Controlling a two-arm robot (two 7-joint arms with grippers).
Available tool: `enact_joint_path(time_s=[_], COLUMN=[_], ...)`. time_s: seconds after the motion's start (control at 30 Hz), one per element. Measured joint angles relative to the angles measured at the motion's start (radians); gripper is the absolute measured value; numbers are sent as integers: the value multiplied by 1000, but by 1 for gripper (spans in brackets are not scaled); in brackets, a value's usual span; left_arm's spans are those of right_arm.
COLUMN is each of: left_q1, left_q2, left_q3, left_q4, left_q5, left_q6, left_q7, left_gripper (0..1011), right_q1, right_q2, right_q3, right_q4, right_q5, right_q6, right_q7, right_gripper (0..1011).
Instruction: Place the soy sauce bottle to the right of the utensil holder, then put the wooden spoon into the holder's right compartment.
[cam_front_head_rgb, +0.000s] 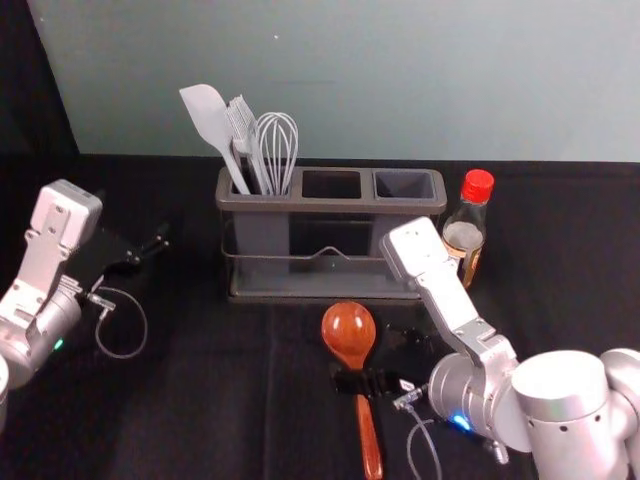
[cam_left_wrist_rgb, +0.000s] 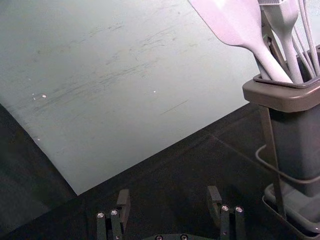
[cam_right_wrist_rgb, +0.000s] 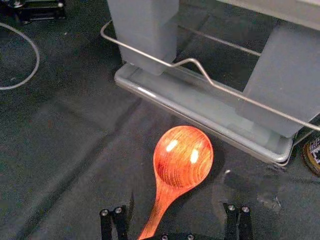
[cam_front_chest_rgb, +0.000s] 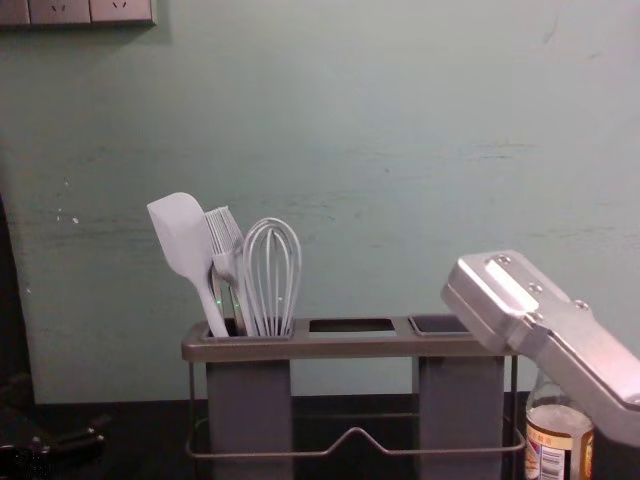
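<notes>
Dark cloth (cam_front_head_rgb: 200, 410) met a pale wall (cam_front_head_rgb: 400, 80), sauce bottle (cam_front_head_rgb: 465, 235) stood just right of the holder (cam_front_head_rgb: 330, 206), wooden spoon (cam_front_head_rgb: 349, 331) lay in front, right gripper (cam_front_head_rgb: 374, 358) hung open over it, left gripper (cam_front_head_rgb: 146, 250) idled open, far left

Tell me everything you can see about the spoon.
The spoon looks like glossy reddish-brown wood, with a rounded bowl and slim, straight handle. It lies on the black cloth, bowl toward the holder. The open right gripper is at its handle; whether they touch is unclear.
</notes>
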Motion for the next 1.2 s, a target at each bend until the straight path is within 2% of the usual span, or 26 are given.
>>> enact_joint_path(time_s=[0.3, 0.7, 1.2], left_q1=[0, 0, 0], left_q2=[0, 0, 0], left_q3=[0, 0, 0], left_q4=[0, 0, 0], left_q5=[0, 0, 0], left_q6=[0, 0, 0], left_q7=[0, 0, 0], left_gripper=[1005, 1005, 1005], right_q1=[20, 59, 79], right_q2=[-41, -64, -86], right_q3=[3, 5, 6], right_q4=[49, 123, 166], right_q5=[-29, -56, -87], right_q6=[-18, -58, -91], right_q7=[-10, 14, 46], right_gripper=[1004, 1004, 1004])
